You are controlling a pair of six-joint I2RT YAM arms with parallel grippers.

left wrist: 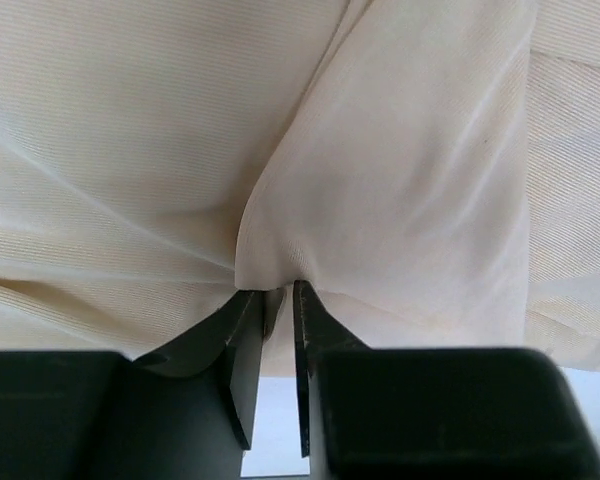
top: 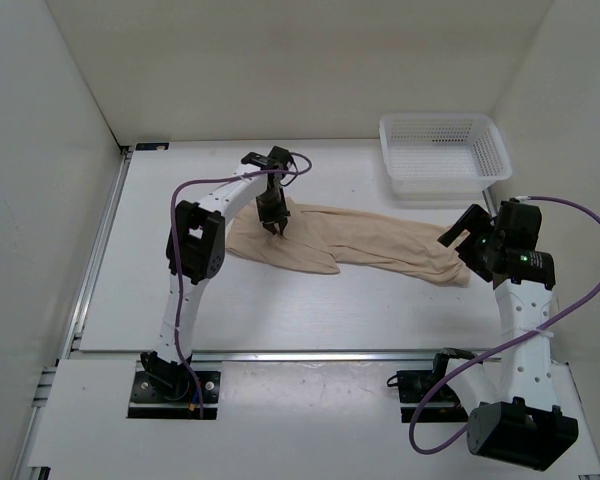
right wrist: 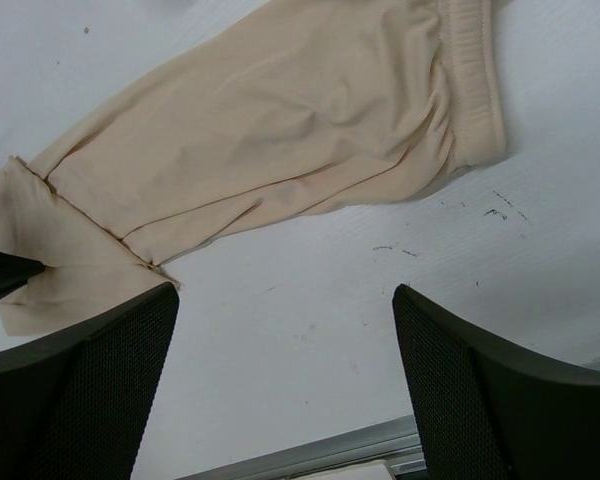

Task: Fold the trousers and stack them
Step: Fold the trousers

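Note:
The beige trousers (top: pixel 380 250) lie crumpled across the middle of the white table, running from the left arm to the right arm. My left gripper (top: pixel 277 228) points down onto their left end. In the left wrist view its jaws (left wrist: pixel 278 290) are still slightly open at a fold of the trousers (left wrist: pixel 380 150). My right gripper (top: pixel 460 240) hovers at the right end by the waistband. In the right wrist view it (right wrist: pixel 285 295) is wide open and empty over bare table, with the trousers (right wrist: pixel 280 120) just beyond and the elastic waistband (right wrist: pixel 475 90) at the upper right.
A white plastic mesh basket (top: pixel 438 119) stands at the back right of the table. White walls close in the left, back and right sides. A metal rail (top: pixel 310 353) runs along the table's near edge.

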